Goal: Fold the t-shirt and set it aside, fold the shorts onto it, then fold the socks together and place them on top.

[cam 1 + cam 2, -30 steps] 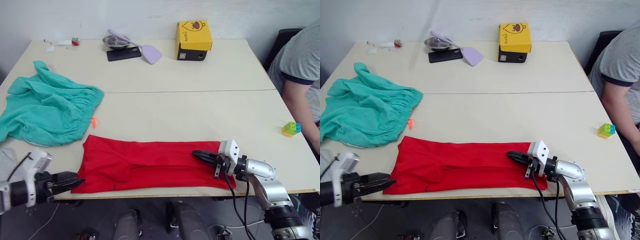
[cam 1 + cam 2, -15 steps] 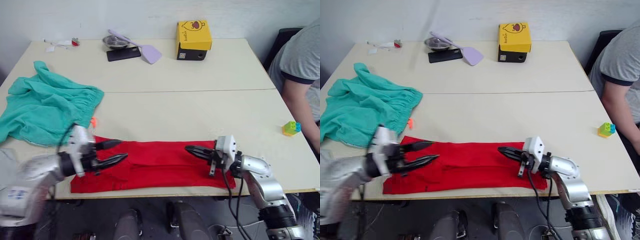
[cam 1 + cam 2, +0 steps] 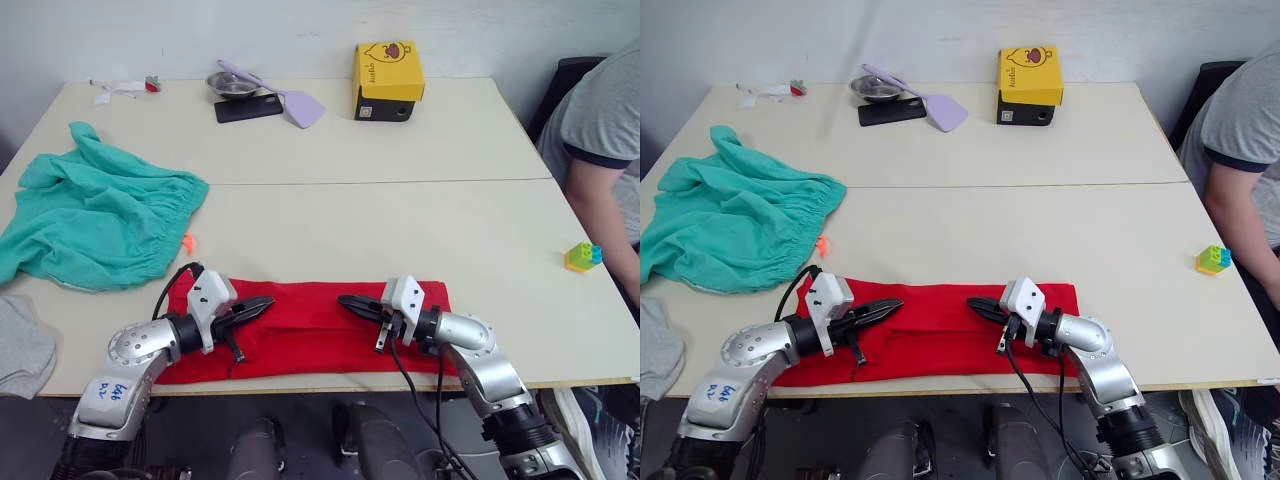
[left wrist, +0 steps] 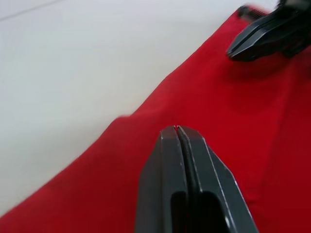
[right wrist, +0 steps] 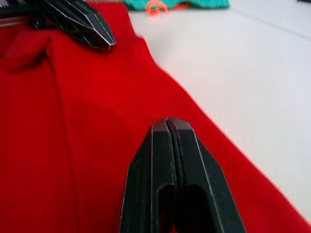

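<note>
The red t-shirt (image 3: 310,330) lies as a long folded strip along the table's front edge. My left gripper (image 3: 268,303) is shut, its tips lying on the shirt's left half and pointing right. Facing it, my right gripper (image 3: 343,300) is shut on the shirt's middle, a short gap away. No cloth shows between either pair of fingers in the wrist views (image 4: 176,128) (image 5: 167,121). The teal-green shorts (image 3: 95,220) lie crumpled at the left, their orange drawstring (image 3: 187,241) poking out toward the shirt. The grey socks (image 3: 20,345) sit at the front left corner.
At the back stand a yellow box (image 3: 388,72), a black phone (image 3: 247,108), a lilac spatula (image 3: 290,100) and a metal bowl (image 3: 228,83). A small toy brick (image 3: 583,257) lies near the right edge, beside a seated person (image 3: 600,140).
My left gripper swung in from beyond the shirt's left end onto the shirt and shut. The right gripper slid left along the shirt, and the shirt's ends drew inward a little.
</note>
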Robot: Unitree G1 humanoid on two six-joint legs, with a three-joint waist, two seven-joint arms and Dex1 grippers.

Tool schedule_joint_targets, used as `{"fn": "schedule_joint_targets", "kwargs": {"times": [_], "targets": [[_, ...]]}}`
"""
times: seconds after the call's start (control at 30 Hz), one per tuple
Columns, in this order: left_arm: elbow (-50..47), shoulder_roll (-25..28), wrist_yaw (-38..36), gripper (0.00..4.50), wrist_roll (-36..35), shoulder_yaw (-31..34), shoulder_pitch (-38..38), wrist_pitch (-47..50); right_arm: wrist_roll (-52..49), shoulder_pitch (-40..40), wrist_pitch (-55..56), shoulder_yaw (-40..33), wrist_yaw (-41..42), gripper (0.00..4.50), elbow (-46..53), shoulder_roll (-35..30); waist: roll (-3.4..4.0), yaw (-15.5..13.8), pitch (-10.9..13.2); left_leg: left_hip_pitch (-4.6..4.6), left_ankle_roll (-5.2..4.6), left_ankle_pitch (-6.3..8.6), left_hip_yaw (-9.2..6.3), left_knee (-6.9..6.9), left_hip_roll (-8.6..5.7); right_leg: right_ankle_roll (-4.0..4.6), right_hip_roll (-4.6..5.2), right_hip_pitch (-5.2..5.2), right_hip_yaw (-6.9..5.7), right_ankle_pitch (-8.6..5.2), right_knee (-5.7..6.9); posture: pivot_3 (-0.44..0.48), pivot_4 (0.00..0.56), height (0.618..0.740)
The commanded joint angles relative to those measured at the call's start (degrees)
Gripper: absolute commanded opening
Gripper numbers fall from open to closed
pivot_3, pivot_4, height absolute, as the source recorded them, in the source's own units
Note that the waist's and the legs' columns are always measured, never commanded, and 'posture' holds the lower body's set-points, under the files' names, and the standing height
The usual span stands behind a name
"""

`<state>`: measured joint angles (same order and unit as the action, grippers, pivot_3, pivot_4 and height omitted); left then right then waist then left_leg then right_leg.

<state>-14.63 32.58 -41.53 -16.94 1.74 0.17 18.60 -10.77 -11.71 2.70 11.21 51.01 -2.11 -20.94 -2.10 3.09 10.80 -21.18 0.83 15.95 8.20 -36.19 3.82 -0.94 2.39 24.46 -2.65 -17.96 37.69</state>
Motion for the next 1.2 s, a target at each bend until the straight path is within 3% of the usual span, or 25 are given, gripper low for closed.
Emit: {"fn": "schedule_joint_targets", "kwargs": {"times": [0.03,0.3,0.47,0.6,0.73,0.87,1.07,1.1,1.2], "targets": [[0.6,-0.2,3.2,0.03,2.7,1.4,2.1,-1.7,0.7,-0.2,2.5,-2.3,-2.2,0.0,-0.4,-0.6,0.0,-0.1,0.0,0.0,0.0,0.0,0.0,0.0,0.0,0.0,0.0,0.0,0.0,0.0,0.0,0.0,0.15,0.74],[5.5,1.0,3.9,0.03,0.8,10.9,5.6,-8.2,-0.1,0.3,5.4,-8.4,-3.3,0.0,-4.9,-5.2,-0.02,0.1,0.0,0.11,0.0,0.0,0.01,0.01,0.01,0.0,0.0,-0.06,0.0,0.0,0.03,0.0,0.15,0.74],[6.9,3.5,-0.7,0.03,-2.7,16.9,7.7,-11.5,-6.2,2.2,4.4,-12.8,2.8,0.0,-4.4,-9.3,-0.02,0.0,0.0,0.07,0.0,0.0,0.0,0.02,0.01,0.0,0.0,-0.05,-0.02,0.0,0.0,0.0,0.15,0.74],[5.6,6.1,-7.2,0.03,-9.4,22.1,10.0,-10.1,-16.6,2.7,-4.9,-17.3,9.6,0.0,-1.4,-13.6,-0.03,0.0,0.0,0.06,-0.04,0.02,0.02,0.01,0.02,0.0,0.01,-0.04,-0.01,0.0,0.0,0.0,0.15,0.74],[0.1,9.7,-11.4,0.93,-14.7,25.3,11.8,-6.0,-21.1,0.2,-15.6,-19.1,15.8,0.93,-0.7,-21.6,-0.02,-0.1,0.0,0.05,-0.06,0.03,0.0,0.02,0.01,0.0,0.05,-0.04,-0.02,0.0,-0.02,0.0,0.15,0.74],[-6.9,12.3,-14.8,2.25,-15.5,24.4,13.2,-5.9,-14.3,-7.6,-17.7,-14.6,19.3,2.38,-7.0,-28.4,0.0,0.1,0.0,0.04,-0.09,0.03,0.02,0.02,0.01,0.01,0.05,-0.03,-0.02,0.0,-0.11,0.0,0.15,0.74],[-11.0,10.6,-20.5,4.25,-15.3,20.0,14.2,-11.0,-3.7,-19.4,-19.6,-5.1,22.1,4.5,-18.4,-29.4,0.05,0.1,0.0,-0.03,-0.03,0.04,0.06,0.12,0.02,0.09,0.0,0.07,-0.01,-0.05,-0.17,0.0,0.15,0.74],[-10.9,10.7,-22.1,4.48,-16.9,19.9,14.6,-10.3,-2.8,-20.6,-20.6,-3.8,22.9,4.5,-19.3,-29.2,0.05,0.1,0.0,-0.04,0.0,0.06,0.06,0.12,0.02,0.11,-0.02,0.08,-0.01,-0.06,-0.17,0.0,0.15,0.74],[-11.0,10.5,-24.1,4.48,-19.6,19.8,14.3,-9.5,-0.8,-23.8,-22.7,-0.9,25.0,4.5,-21.5,-28.2,0.08,0.2,0.1,-0.08,0.05,0.08,0.09,0.07,0.05,0.12,-0.05,0.11,0.0,-0.08,-0.18,0.0,0.15,0.74]]}}
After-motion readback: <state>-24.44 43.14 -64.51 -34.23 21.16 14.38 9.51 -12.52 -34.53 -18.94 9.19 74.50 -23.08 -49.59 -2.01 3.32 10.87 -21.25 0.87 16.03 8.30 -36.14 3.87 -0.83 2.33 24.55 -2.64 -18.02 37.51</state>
